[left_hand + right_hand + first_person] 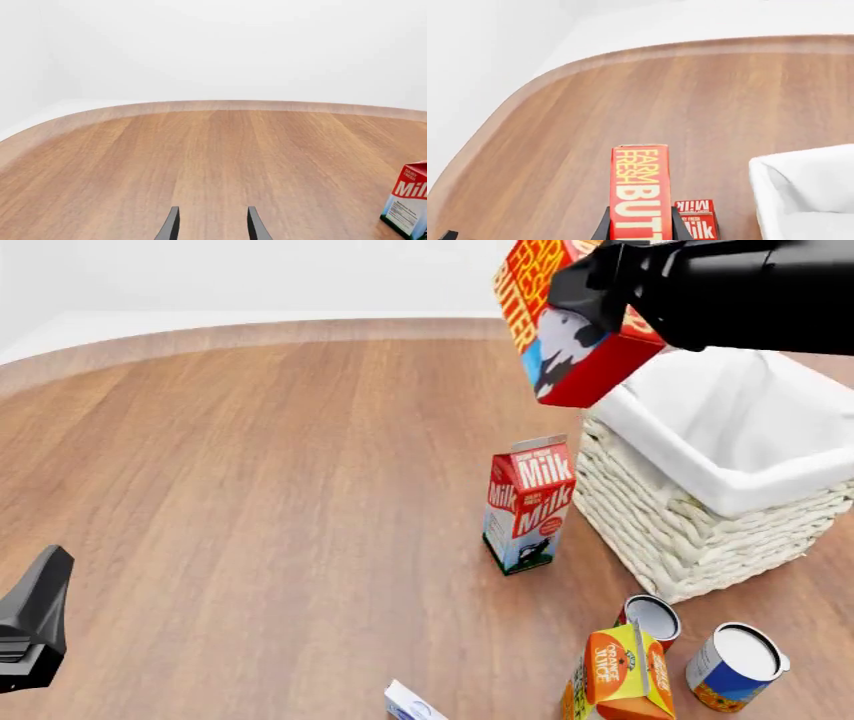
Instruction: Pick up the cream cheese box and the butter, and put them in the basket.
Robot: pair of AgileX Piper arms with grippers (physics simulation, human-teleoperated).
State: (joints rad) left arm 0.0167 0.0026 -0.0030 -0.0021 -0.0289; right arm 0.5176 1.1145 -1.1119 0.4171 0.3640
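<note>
Above basket (694, 530) rim, butter (567, 315) clamped in right gripper (639, 222), tilted

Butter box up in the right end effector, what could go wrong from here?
1. The butter hangs tilted beside the basket's near rim, not over the liner; released now, it might clip the rim or hit the milk carton below.
2. The right end effector grips only the middle, so the box could slip or swing.
</note>
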